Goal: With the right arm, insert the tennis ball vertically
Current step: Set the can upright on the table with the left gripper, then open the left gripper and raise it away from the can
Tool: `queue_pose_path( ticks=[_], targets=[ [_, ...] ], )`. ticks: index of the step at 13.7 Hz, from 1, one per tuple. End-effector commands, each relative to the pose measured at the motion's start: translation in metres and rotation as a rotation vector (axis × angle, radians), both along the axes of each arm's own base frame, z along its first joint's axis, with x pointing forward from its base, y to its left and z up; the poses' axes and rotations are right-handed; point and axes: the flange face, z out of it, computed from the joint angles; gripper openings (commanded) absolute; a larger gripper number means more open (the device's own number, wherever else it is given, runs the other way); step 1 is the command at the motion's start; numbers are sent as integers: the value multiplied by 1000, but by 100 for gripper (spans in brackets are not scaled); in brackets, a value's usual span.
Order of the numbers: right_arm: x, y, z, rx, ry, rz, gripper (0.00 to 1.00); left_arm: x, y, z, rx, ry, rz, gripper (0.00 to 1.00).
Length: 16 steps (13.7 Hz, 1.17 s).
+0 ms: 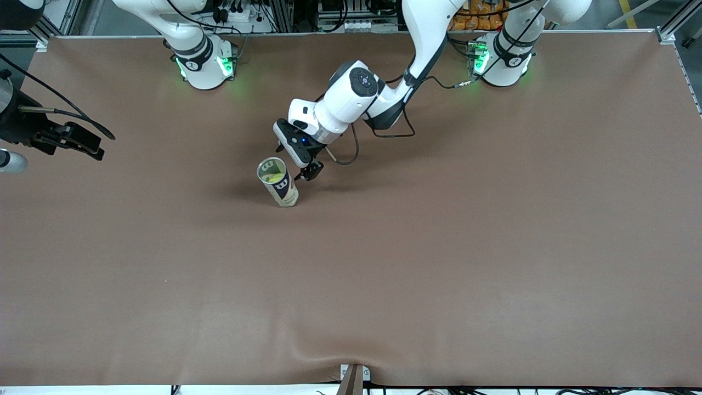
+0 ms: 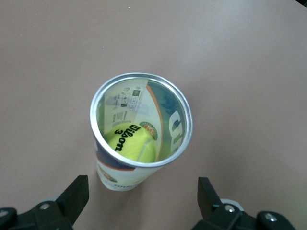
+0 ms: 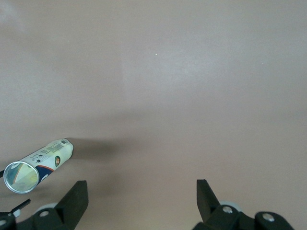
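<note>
An open tennis ball can (image 1: 278, 182) stands upright on the brown table (image 1: 439, 247), much nearer my left gripper than my right. A yellow tennis ball (image 2: 132, 143) with black lettering lies at the can's bottom, seen through the metal-rimmed mouth. My left gripper (image 1: 308, 171) hangs close beside the can's upper part, open, with nothing between its fingers (image 2: 76, 196). In the left wrist view the can (image 2: 139, 129) stands just clear of the left gripper (image 2: 142, 199). My right gripper (image 1: 82, 144) is held high over the right arm's end of the table, open and empty (image 3: 140, 199), far from the can (image 3: 38, 165).
A black cable (image 1: 351, 156) loops from the left arm's wrist above the table. A small metal bracket (image 1: 354, 376) sits at the table's edge nearest the front camera. A silver cylinder (image 1: 11, 162) pokes in by the right gripper.
</note>
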Motion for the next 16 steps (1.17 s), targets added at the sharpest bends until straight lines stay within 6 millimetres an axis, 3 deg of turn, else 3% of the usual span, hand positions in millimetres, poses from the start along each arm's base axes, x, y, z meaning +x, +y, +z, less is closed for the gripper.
queue_pose_path(
  ticks=[1,4,8,10,13,16],
  targets=[
    [-5,2,5,-3,-8,13,100,3,19,36,29,44,-8,100],
    [-5,2,5,-3,-11,15,100,11,35,61,79,91,-18,100],
    [-5,1,5,-2,-8,13,100,14,50,101,282,138,10,100],
    [-5,0,5,-2,-7,11,100,23,70,117,327,193,64,100],
    [-5,0,4,-2,-4,10,100,54,118,143,374,240,139,100],
    [-5,0,4,-2,-4,11,100,96,187,164,428,302,265,100]
  ],
)
